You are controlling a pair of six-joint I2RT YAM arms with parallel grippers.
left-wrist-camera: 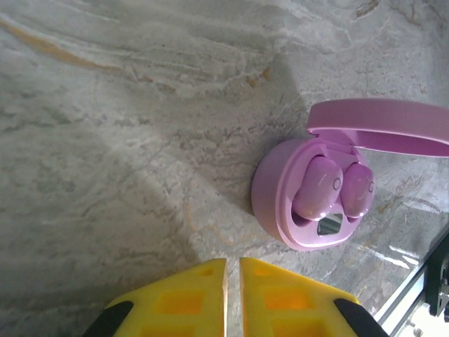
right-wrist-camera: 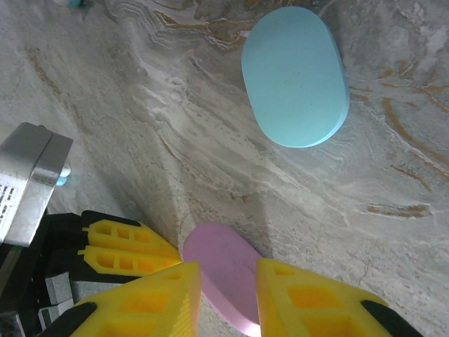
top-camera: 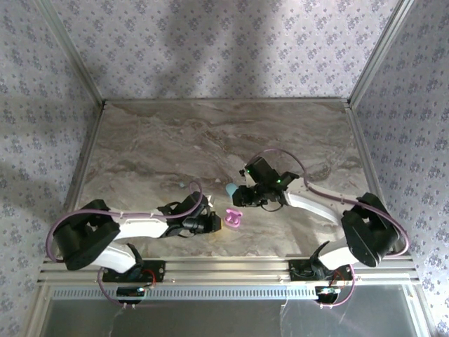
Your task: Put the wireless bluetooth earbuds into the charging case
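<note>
The pink charging case (left-wrist-camera: 280, 189) lies open on the marble, its lid (left-wrist-camera: 379, 125) raised. Two pale pink earbuds (left-wrist-camera: 317, 188) (left-wrist-camera: 358, 189) sit in its wells. My left gripper (left-wrist-camera: 233, 263) is just short of the case, shut with nothing between its yellow fingers. In the top view it (top-camera: 214, 223) is left of the case (top-camera: 235, 220). My right gripper (right-wrist-camera: 226, 270) is open, its fingers standing either side of the pink lid's (right-wrist-camera: 224, 263) outer face; I cannot tell if they touch it. A tiny light blue earbud (top-camera: 182, 186) lies loose to the left.
A closed light blue oval case (right-wrist-camera: 295, 74) lies flat beyond the pink one, also seen as the blue case (top-camera: 230, 189) in the top view. The left gripper's yellow fingers (right-wrist-camera: 123, 246) show beside the right one. Metal rails (top-camera: 231, 270) border the near edge.
</note>
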